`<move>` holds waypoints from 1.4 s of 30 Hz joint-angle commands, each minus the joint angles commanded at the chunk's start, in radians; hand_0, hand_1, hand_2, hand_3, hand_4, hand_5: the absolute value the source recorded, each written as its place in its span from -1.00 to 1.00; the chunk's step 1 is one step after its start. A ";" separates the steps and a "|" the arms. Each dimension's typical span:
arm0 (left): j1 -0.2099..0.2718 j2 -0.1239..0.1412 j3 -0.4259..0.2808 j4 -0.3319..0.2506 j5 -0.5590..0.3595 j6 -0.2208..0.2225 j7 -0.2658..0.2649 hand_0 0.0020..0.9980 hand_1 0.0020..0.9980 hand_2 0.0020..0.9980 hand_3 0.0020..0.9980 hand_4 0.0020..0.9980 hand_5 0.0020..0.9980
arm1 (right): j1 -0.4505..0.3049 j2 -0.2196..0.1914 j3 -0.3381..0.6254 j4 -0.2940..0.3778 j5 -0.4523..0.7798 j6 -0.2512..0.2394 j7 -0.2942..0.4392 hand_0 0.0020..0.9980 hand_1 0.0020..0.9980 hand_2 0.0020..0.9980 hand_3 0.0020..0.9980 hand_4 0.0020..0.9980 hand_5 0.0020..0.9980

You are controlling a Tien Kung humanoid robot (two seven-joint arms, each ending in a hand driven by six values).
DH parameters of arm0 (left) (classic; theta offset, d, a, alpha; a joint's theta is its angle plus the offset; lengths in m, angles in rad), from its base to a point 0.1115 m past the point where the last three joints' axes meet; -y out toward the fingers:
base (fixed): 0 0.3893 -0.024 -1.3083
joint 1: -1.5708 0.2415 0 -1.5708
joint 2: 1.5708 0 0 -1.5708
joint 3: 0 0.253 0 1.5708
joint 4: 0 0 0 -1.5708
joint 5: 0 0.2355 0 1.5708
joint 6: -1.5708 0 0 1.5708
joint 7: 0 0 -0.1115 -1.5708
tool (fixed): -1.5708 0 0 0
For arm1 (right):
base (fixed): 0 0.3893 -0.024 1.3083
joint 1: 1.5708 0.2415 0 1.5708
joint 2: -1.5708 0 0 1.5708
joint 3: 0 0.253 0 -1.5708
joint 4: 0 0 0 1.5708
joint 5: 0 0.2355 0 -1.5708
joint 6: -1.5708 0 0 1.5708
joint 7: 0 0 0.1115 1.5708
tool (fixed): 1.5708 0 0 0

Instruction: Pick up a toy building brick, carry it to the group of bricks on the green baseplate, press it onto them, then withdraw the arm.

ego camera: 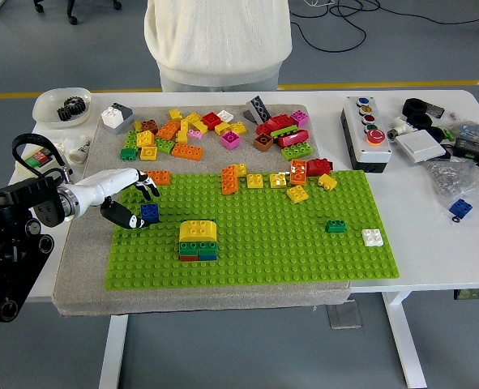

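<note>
Blue square brick (150, 213) with studs, beside left hand (128, 198).

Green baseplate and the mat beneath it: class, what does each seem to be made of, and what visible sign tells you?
The green baseplate looks like hard moulded plastic with an even colour: regular rows of studs cover it. The mat beneath looks like grey-beige felt or woven fabric, matt, with soft, slightly uneven edges; which one cannot be told.
</note>
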 joint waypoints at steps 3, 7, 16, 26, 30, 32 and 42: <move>0.003 -0.002 0.000 0.001 0.000 0.003 0.001 1.00 0.61 0.37 0.41 0.80 -0.64 | 0.000 0.000 -0.001 0.000 0.000 0.000 0.000 0.50 0.30 0.46 0.27 0.80 -0.04; 0.006 -0.004 0.002 0.000 0.000 0.005 0.002 1.00 0.61 0.37 0.40 0.80 -0.63 | 0.000 0.000 0.000 0.000 0.000 0.000 0.001 0.50 0.30 0.46 0.27 0.80 -0.04; 0.010 -0.007 0.005 0.002 0.000 0.018 0.002 1.00 0.61 0.36 0.39 0.79 -0.64 | -0.001 0.000 0.000 0.000 0.000 -0.001 0.001 0.50 0.30 0.46 0.27 0.80 -0.04; 0.013 -0.009 0.005 0.004 0.000 0.045 -0.003 1.00 0.60 0.28 0.28 0.64 -0.72 | 0.000 0.000 0.000 0.000 0.000 -0.002 0.002 0.50 0.30 0.46 0.27 0.79 -0.04; 0.017 -0.011 0.007 0.003 0.000 0.047 -0.005 1.00 0.59 0.23 0.21 0.56 -0.77 | 0.000 0.000 0.001 0.000 0.000 -0.002 0.002 0.50 0.30 0.46 0.27 0.79 -0.04; 0.018 -0.011 0.007 0.003 0.000 0.047 -0.006 1.00 0.59 0.23 0.21 0.56 -0.77 | 0.000 0.000 0.001 0.000 0.000 -0.002 0.002 0.50 0.30 0.46 0.27 0.79 -0.04; 0.022 -0.012 0.009 0.009 0.000 0.058 -0.010 1.00 0.57 0.17 0.14 0.46 -0.88 | -0.001 0.000 0.001 0.000 0.000 -0.002 0.002 0.50 0.30 0.46 0.27 0.80 -0.04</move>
